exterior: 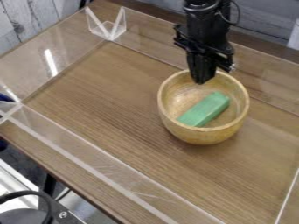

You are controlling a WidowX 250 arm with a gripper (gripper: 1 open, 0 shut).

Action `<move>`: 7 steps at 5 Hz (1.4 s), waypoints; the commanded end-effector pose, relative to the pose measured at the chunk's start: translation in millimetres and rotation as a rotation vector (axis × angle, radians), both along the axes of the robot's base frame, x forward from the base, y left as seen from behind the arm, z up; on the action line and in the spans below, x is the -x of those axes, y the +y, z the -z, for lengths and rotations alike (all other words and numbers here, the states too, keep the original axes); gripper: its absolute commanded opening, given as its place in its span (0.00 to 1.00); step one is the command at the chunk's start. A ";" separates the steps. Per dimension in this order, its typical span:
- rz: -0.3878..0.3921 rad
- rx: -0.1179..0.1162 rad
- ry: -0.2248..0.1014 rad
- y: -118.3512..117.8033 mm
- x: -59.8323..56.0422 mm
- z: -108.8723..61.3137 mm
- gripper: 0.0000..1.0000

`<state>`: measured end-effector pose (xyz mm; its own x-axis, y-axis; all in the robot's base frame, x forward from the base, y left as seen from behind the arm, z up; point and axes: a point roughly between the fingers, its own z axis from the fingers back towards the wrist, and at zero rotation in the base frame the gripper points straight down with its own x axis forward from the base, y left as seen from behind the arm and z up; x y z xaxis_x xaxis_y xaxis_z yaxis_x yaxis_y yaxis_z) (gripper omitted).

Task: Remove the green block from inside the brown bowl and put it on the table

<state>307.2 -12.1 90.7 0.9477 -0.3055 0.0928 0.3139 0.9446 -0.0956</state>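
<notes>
black arm vertical, fingers (202, 77) closed, pointing straight down

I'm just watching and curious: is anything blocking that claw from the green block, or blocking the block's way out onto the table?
Nothing lies between the gripper, shut above the bowl's far rim, and the green block. Only the brown bowl wall surrounds the block, so it must be lifted over the rim. The table beside it looks bare.

Green block (204, 110); tan grained bowl (176, 122); brown wood-grain table (105, 114).
</notes>
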 end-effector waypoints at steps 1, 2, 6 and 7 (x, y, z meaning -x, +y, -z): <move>-0.010 0.001 -0.064 3.1 -12.6 -15.4 1.00; -0.002 0.002 -0.051 1.7 -13.4 -7.6 1.00; 0.032 -0.004 -0.009 -3.5 -15.5 19.2 1.00; 0.037 -0.004 0.000 -4.3 -16.2 25.3 1.00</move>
<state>312.8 -15.9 49.6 0.9400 -0.3394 0.0358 0.3412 0.9331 -0.1134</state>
